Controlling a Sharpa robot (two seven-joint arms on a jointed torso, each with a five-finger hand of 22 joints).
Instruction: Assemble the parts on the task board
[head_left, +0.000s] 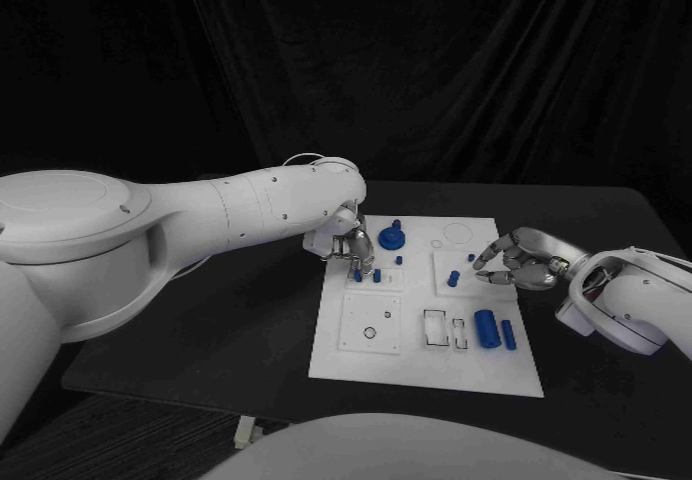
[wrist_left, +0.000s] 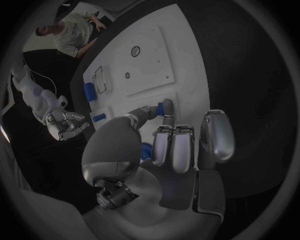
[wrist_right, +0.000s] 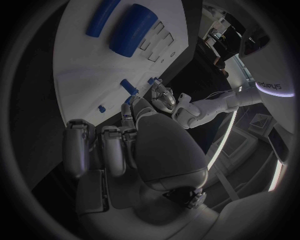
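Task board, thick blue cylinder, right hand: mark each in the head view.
task board (head_left: 433, 375): head view, bare white surface near its front edge.
thick blue cylinder (head_left: 488, 327): head view, middle of its body.
right hand (head_left: 522, 261): head view, middle of the silver hand.

White rectangular task board (head_left: 427, 372) lying mid-table, left silver hand (head_left: 351, 246) pinching a small blue peg at its ten o'clock, right silver hand (head_left: 525, 262) reaching in at three o'clock, fingers curling, blue cylinder (head_left: 488, 327) lying at four o'clock.
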